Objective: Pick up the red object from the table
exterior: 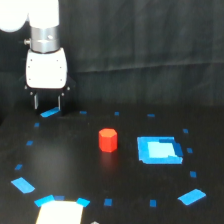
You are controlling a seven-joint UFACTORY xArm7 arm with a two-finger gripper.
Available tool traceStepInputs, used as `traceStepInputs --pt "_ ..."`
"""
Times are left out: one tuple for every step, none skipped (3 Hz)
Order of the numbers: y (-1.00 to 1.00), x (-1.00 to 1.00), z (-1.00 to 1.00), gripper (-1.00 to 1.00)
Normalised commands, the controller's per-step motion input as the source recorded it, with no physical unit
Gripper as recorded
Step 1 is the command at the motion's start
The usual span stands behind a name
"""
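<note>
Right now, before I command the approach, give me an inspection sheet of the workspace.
Surface: black table, matte, flat.
Job's things: red object upright near the centre, untouched, nothing on or against it.
Clutter: large blue square patch on the exterior view's right of the red object; small blue tape marks scattered around; a white patch at the bottom edge.
Gripper: gripper open, holding nothing, far back on the exterior view's left.
Cables: nothing seen.
Surroundings: dark backdrop.

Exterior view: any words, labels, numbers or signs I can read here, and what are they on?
None. The red block, the blue patch, the small tape marks and the white gripper housing all look plain, though the picture is too blurred to rule out fine print.
</note>
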Motion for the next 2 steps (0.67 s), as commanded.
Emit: traceStepInputs --pt "-0.58 1.00 -0.56 1.00" --pt "-0.58 1.00 -0.36 0.65"
